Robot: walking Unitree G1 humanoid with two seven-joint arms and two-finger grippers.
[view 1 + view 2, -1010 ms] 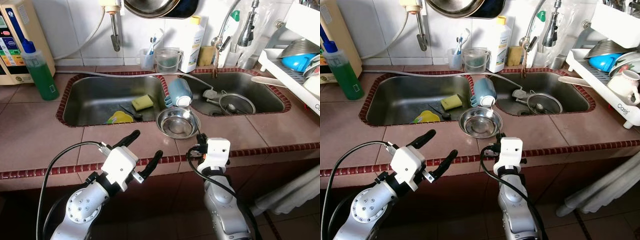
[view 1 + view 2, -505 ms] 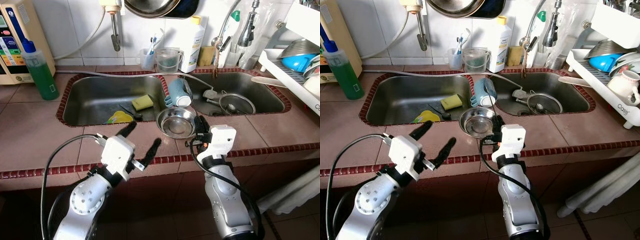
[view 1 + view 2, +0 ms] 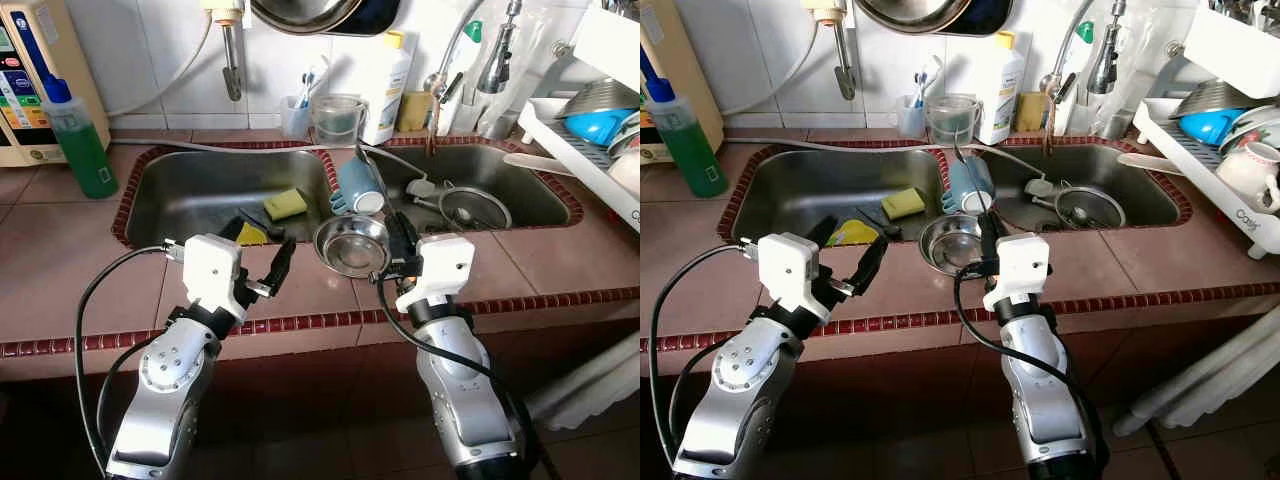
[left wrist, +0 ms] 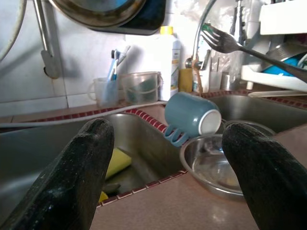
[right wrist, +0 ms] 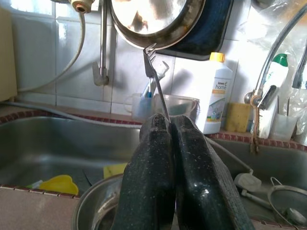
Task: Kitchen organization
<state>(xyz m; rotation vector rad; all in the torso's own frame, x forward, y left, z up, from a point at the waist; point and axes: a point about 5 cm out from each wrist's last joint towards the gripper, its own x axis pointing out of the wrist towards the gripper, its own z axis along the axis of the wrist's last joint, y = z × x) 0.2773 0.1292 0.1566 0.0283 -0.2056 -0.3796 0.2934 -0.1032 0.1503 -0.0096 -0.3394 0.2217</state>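
Right gripper [image 5: 170,129] pinching a fork [image 5: 154,79] by its handle, both black fingers [image 5: 146,182] pressed flat together with only the thin shaft between them, tines pointing up and away toward the wall. Hovering at the near rim of the steel bowl [image 3: 351,244], roughly 4 o'clock of its centre, above the tiled counter [image 3: 60,270]. Left gripper [image 3: 262,252] spreading wide, fingers well apart, gripping nothing, touching nothing; hanging over the counter edge at about 9 o'clock from the bowl, near the front lip of the left sink basin [image 3: 180,200]. Between its spread fingers [image 4: 72,177] in the left wrist view: blue mug [image 4: 192,116] lying on its side, tilted against the divider between the basins, base facing the bowl, just at the bowl's 12 o'clock. Yellow sponge [image 3: 285,204] and a yellow item [image 3: 249,233] sitting in the left basin. Strainer [image 3: 474,207] resting in the right basin [image 3: 520,180]. Green bottle [image 3: 78,143] standing upright at 10 o'clock on the counter.
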